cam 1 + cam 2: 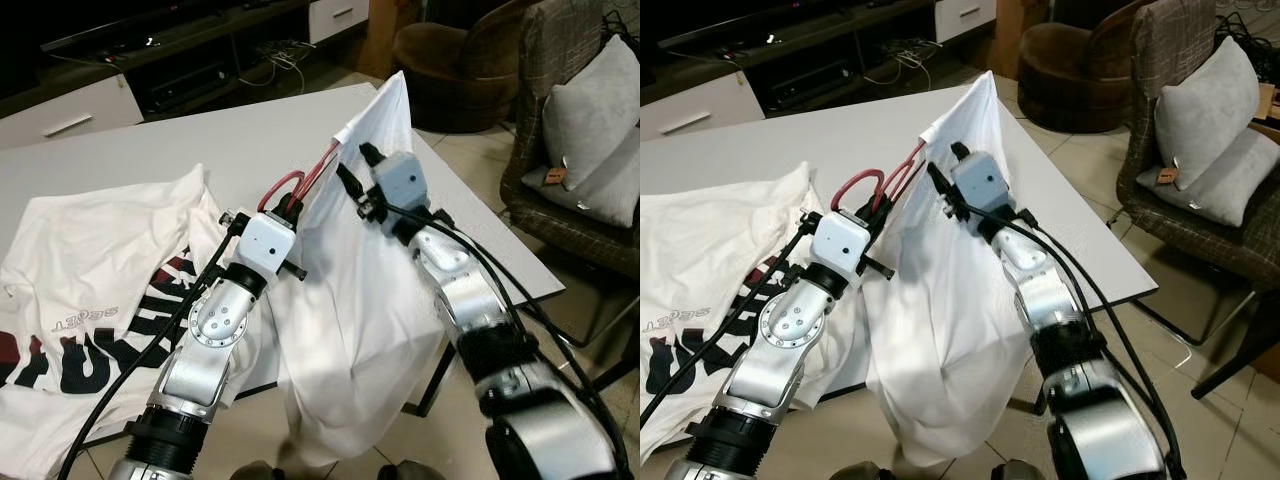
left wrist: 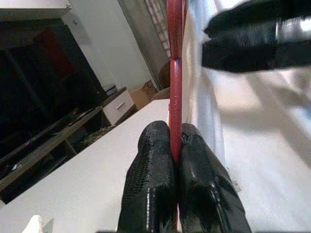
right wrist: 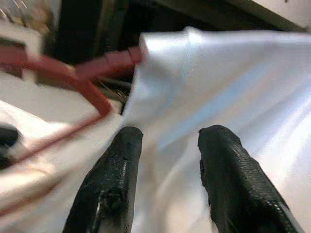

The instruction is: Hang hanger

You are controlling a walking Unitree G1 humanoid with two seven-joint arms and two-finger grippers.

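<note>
My left gripper [image 2: 177, 160] pinches the red hanger [image 1: 300, 185]; right gripper [image 3: 167, 160], spread at three o'clock, should steady the white shirt [image 1: 370, 290].

Even indoor light, sharp head views, blurred right wrist view

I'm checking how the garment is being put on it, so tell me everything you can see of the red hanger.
The red hanger is thin and looks like plastic. Its curved end rises above the left hand, whose black fingers are shut on one of its bars. Slim red bars slant up from there and run in under the edge of the white garment, which covers the rest and hangs off the table edge. The right hand is open against the cloth beside it, not on the hanger.
</note>
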